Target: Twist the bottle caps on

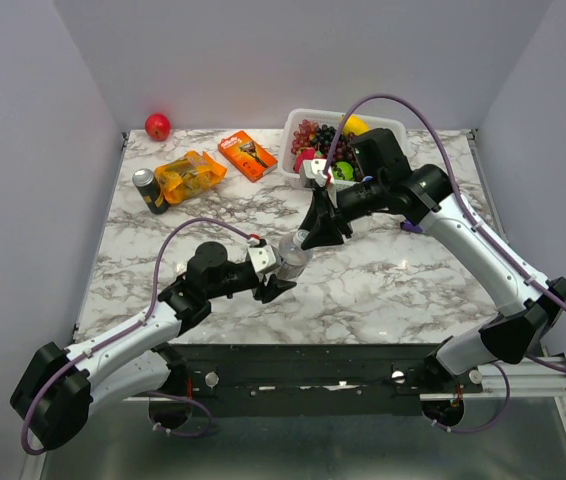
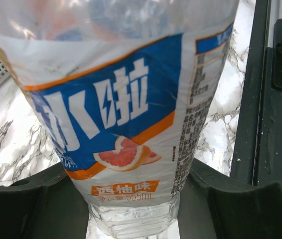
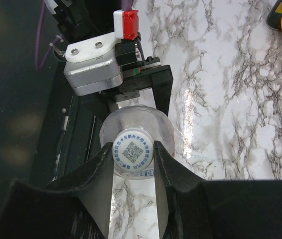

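The marble table [image 1: 413,280] takes up most of the room, with the fruit basket [image 1: 395,124] and the dark can [image 1: 148,190] well apart at the far side. The work is over the middle of the table, between the two arms. There the bottle [image 2: 131,114], clear plastic with a blue and orange label, is clamped round its lower body by the left gripper [image 2: 133,214], one finger pressed in on each flank. Coming down on its neck is the right gripper [image 3: 133,160], its two fingers squeezed against opposite sides of the cap [image 3: 133,153], a small pale disc with a printed code on top. From above the cap looks to sit square on the mouth, though I cannot tell whether its thread has caught. To do this handover well, I would open the left grip once the right holds the bottle. The right gripper should then hold the bottle up by its cap. The pinch should be just tight enough not to slip, since thin plastic buckles easily.
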